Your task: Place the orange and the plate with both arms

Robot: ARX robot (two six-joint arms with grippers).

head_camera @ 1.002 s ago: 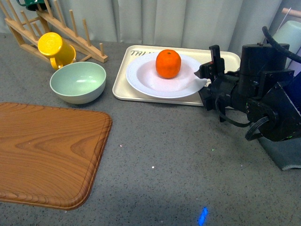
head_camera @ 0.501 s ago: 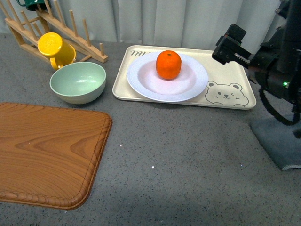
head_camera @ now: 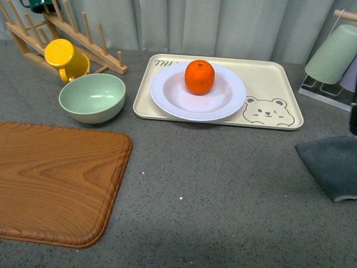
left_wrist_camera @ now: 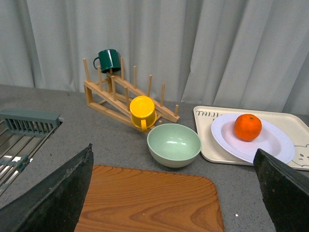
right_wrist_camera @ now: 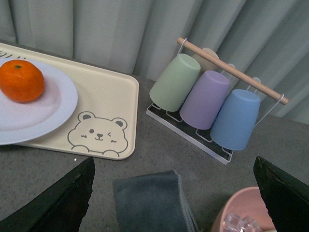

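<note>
The orange (head_camera: 199, 76), bright and dimpled, sits in the white plate (head_camera: 223, 103) on the bear tray (head_camera: 273, 84), far centre. Green bowl (head_camera: 92, 97) left. Both grippers spread open, holding nothing.

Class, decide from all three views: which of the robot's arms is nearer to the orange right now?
Right, judging by the wrist views. The orange looms large and close in the right view. In the left view it sits smaller, beyond the green bowl.

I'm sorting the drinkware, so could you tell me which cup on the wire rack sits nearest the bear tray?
The pale green cup; the purple cup and blue cup hang progressively farther from the bear tray.
</note>
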